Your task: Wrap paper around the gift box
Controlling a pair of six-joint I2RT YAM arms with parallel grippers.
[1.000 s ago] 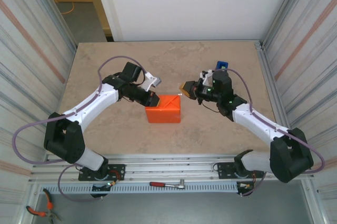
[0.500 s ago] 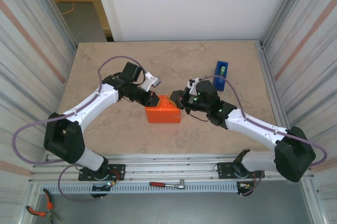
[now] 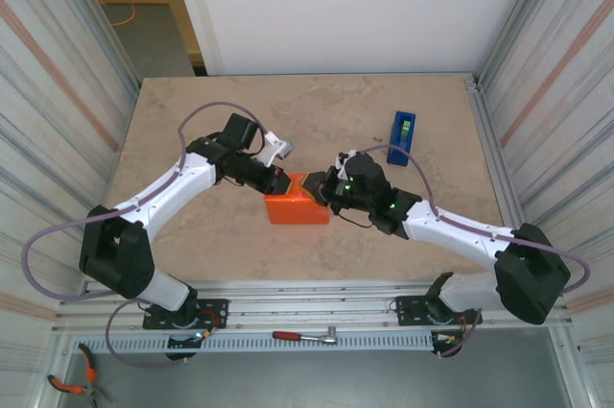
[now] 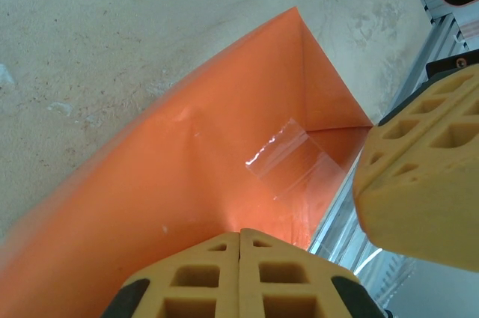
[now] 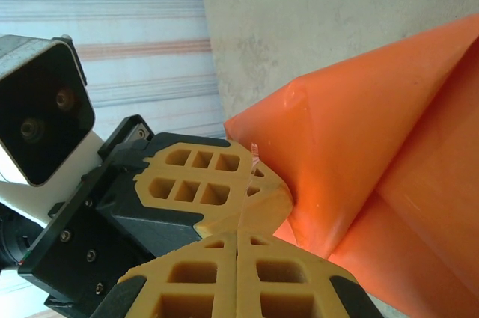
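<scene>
The orange paper (image 3: 299, 208) is folded into a parcel at mid-table, and the pink gift box is hidden inside it. A piece of clear tape (image 4: 288, 157) lies stuck across a fold of the paper (image 4: 187, 176). My left gripper (image 3: 281, 182) is shut, its tips (image 4: 240, 236) resting against the parcel's far left top corner. My right gripper (image 3: 319, 190) is shut on a thin strip of clear tape (image 5: 250, 176) that stands up between its fingers (image 5: 238, 232). It sits over the middle of the parcel's top, almost touching the left fingers (image 5: 198, 176).
The blue tape dispenser (image 3: 403, 137) stands upright to the back right. A ratchet (image 3: 305, 336) and pliers (image 3: 72, 384) lie below the table's front rail. Bare tabletop (image 3: 192, 254) surrounds the parcel.
My right gripper has shifted left from the parcel's right end to over the middle of its top. The left arm and the parcel have stayed put.
</scene>
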